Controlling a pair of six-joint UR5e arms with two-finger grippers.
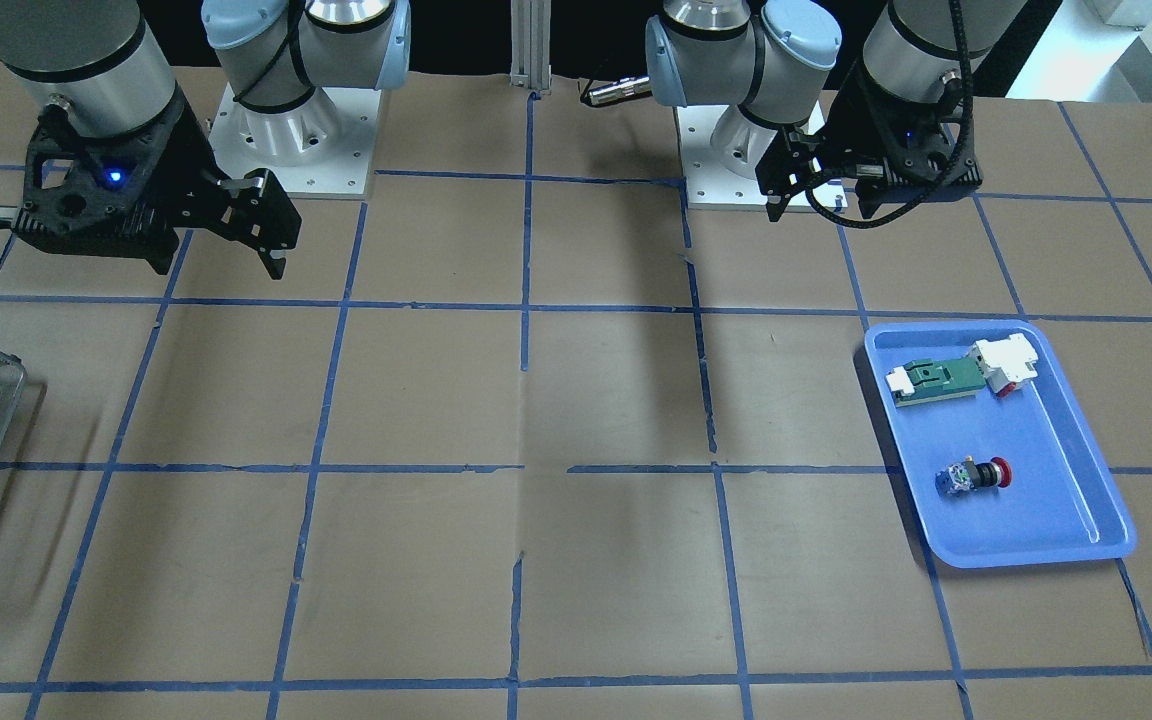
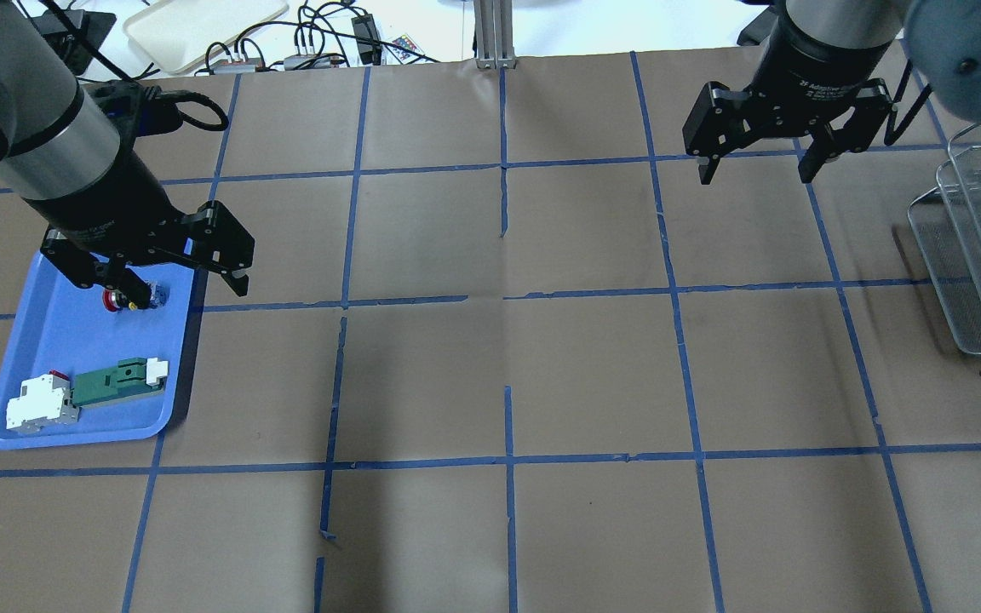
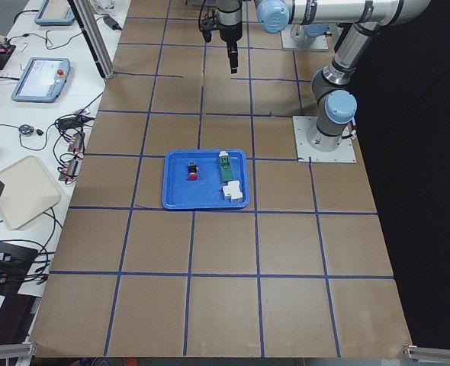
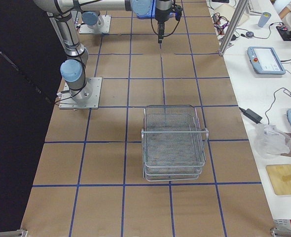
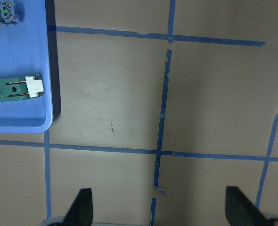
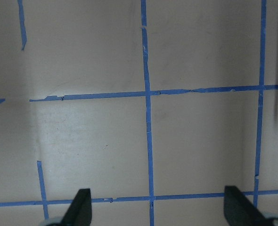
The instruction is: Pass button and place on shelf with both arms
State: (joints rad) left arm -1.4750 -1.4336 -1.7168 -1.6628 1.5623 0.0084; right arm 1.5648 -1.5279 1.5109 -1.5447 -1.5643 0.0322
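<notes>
Brown-paper counter (image 1: 586, 400) with a blue tape grid. Button (image 1: 976, 477) lies on its side in the blue tray (image 1: 1056, 470). Left end effector (image 2: 192, 289) and right end effector (image 2: 754, 174) both spread apart, empty. Shelf (image 4: 174, 143) is whole only in the right side view; the front view clips it.

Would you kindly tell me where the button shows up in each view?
Front-facing: button, lower right.
Overhead: button, left edge.
Exterior left: button, centre.
Exterior right: not discernible.
Left wrist: button, top-left corner.
Right wrist: absent.
Shared landmark: the blue tray.
</notes>
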